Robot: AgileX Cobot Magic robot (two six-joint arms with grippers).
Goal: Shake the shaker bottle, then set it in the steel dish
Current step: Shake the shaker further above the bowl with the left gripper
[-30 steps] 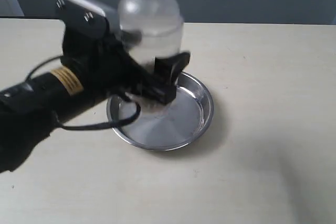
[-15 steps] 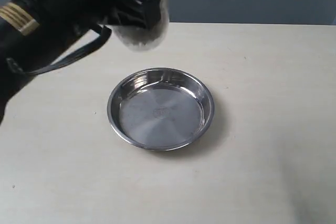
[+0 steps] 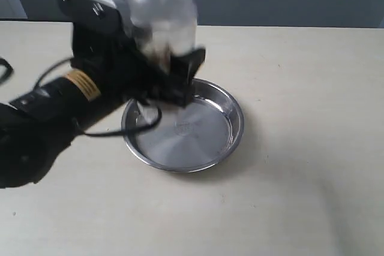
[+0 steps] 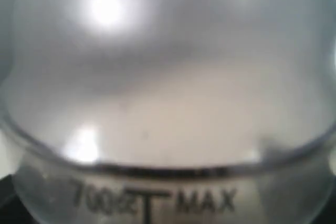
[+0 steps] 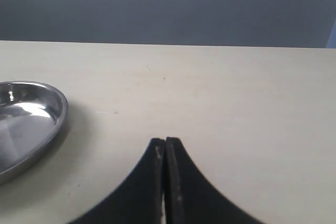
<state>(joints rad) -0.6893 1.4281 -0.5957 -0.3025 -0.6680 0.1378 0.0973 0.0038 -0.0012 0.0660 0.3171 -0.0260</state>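
The shaker bottle [image 3: 162,13], clear frosted plastic and blurred by motion, is held upright in the air by my left gripper [image 3: 174,79], which is shut on its lower body above the left rim of the steel dish [image 3: 231,133]. In the left wrist view the bottle [image 4: 168,77] fills the picture, with "MAX" printed on it; the fingers show dark at the two lower corners. The steel dish [image 5: 50,119] also shows at the edge of the right wrist view. My right gripper [image 5: 166,142] is shut on nothing over bare table, apart from the dish, and does not show in the exterior view.
The cream table [image 3: 300,76] stretches to the right of and in front of the dish. A dark wall runs behind the table's far edge. My left arm [image 3: 54,112] with its cable reaches in from the left.
The left arm swung up and out of the top left with the bottle half a second ago, and has now come back down over the dish's left side. The dish has not moved.
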